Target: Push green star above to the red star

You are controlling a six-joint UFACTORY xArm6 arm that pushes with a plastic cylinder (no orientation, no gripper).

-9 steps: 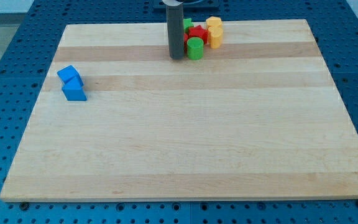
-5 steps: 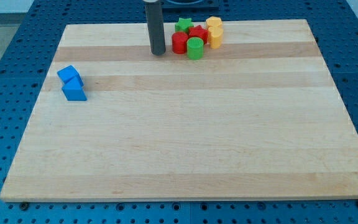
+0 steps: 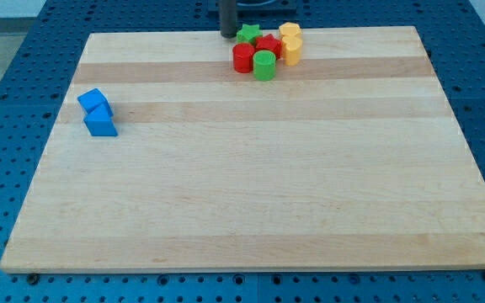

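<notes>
My tip sits at the wooden tabletop's top edge, just left of the green star-shaped block, beside the red cylinder. No end effector here, only a rod.

two blue blocks touch near the wooden desk's left edge; near the top, a red block, green cylinder and two yellow blocks cluster
</notes>
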